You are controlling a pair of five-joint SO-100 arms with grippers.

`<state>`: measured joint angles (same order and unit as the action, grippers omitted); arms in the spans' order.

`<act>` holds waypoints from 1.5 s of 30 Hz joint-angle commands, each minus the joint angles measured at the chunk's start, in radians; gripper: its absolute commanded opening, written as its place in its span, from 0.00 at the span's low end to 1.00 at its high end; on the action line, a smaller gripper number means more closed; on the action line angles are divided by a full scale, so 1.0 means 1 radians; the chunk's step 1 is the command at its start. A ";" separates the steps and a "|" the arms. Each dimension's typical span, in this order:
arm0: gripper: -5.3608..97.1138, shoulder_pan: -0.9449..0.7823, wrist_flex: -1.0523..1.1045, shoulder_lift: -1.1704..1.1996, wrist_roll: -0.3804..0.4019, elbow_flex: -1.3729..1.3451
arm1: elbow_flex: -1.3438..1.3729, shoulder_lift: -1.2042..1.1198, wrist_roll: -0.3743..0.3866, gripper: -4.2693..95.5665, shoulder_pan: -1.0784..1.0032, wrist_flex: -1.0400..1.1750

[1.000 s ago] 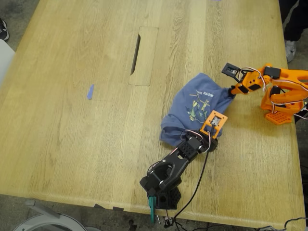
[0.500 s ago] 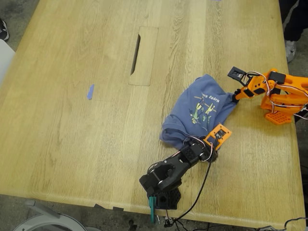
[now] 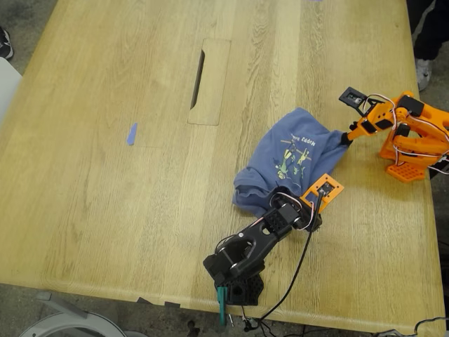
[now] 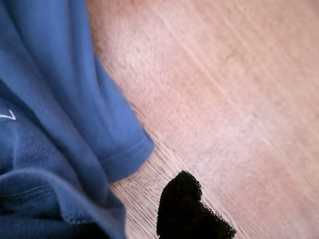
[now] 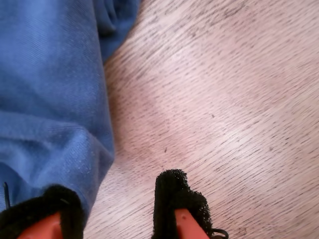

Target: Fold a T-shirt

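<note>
You have the T-shirt bunched in a loose heap on the wooden table, toward the exterior view's right, print side up, with both arms at its edges.

My second gripper, on the orange arm at the exterior view's right, sits low at the shirt's nearest corner, which is drawn out to a point toward it. Look along its wrist view: the jaws stand apart with bare wood between them. One black pad is tucked against the T-shirt edge and the other pad rests on open table. It is not pinching cloth that you can see.

My first gripper, on the black arm at the exterior view's bottom, lies against the heap's lower edge. Its wrist view gives you only one black fingertip on the wood just beside a sleeve hem of the T-shirt, so I cannot tell how wide it stands.

A small blue tape scrap lies well apart, toward the exterior view's left.
</note>
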<state>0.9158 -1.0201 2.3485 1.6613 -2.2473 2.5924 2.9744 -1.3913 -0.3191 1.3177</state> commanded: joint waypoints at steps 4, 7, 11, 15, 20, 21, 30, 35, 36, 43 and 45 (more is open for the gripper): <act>0.69 0.012 -0.121 -0.008 -0.011 0.285 | -0.152 -0.009 -0.017 0.30 -0.003 0.092; 0.69 0.017 -0.160 -0.008 -0.006 0.299 | -0.117 0.032 -0.018 0.33 0.025 0.103; 0.73 0.011 -0.238 -0.009 0.015 0.345 | -0.117 0.020 -0.014 0.30 0.038 0.037; 0.78 0.008 -0.379 0.006 0.061 0.407 | -0.172 0.006 -0.015 0.31 0.064 0.092; 0.80 -0.012 -0.489 0.009 0.098 0.436 | -0.229 -0.014 -0.012 0.30 0.089 0.109; 0.80 -0.014 -0.514 -0.006 0.109 0.466 | -0.252 -0.032 -0.012 0.30 0.086 0.112; 0.81 -0.028 -0.684 -0.080 0.190 0.595 | -0.350 -0.153 -0.012 0.27 0.107 0.026; 0.76 -0.041 -0.449 -0.163 0.103 0.626 | -0.411 -0.316 -0.018 0.22 0.178 -0.129; 0.73 -0.046 -0.385 -0.172 0.092 0.607 | -0.419 -0.353 -0.020 0.19 0.196 -0.167; 0.37 -0.137 -0.117 -0.210 0.071 0.479 | -0.580 -0.673 -0.026 0.04 0.344 -0.388; 0.24 -0.173 -0.040 -0.209 0.095 0.416 | -0.594 -0.746 -0.023 0.04 0.370 -0.453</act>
<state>0.7854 -1.1628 2.1292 1.7349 -1.8070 2.0663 2.2795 -1.4128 0.0230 0.9219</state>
